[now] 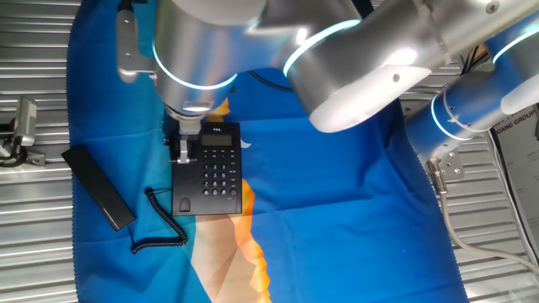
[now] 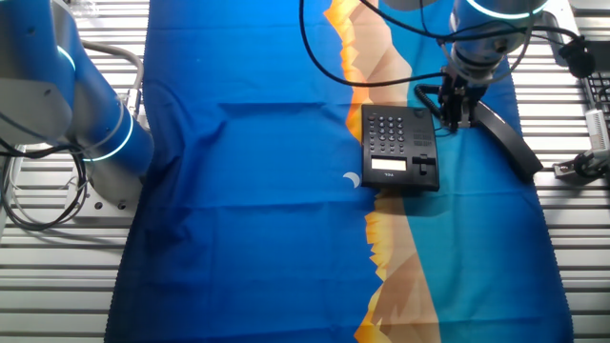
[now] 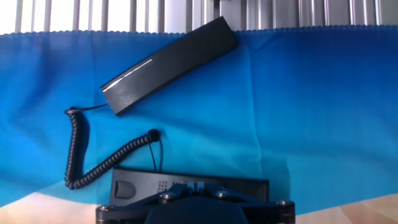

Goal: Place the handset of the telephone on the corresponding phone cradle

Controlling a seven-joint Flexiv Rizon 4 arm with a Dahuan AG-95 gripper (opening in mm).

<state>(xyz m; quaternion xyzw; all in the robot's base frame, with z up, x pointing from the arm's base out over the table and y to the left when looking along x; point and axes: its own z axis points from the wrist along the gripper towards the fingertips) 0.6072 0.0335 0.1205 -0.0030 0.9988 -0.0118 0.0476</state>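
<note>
The black handset (image 1: 98, 187) lies flat on the blue cloth, left of the telephone (image 1: 209, 172), off the phone cradle (image 1: 184, 192). Its coiled cord (image 1: 160, 225) loops between them. The empty cradle shows its arch mark near the front. My gripper (image 1: 181, 150) hangs over the far part of the phone's left edge, fingers together and holding nothing. In the hand view the handset (image 3: 169, 65) lies diagonally ahead, the cord (image 3: 93, 163) is at the left, the phone (image 3: 143, 183) is just below my gripper (image 3: 194, 185). The other fixed view shows the handset (image 2: 508, 138), phone (image 2: 398, 148) and gripper (image 2: 456, 110).
The blue cloth with an orange mountain print (image 1: 337, 210) covers a slatted metal table (image 1: 34, 236). A metal fixture (image 1: 21, 126) stands at the left edge. The arm's base (image 1: 446, 168) and cables are at the right. Dark devices (image 2: 596, 105) sit beyond the cloth's edge.
</note>
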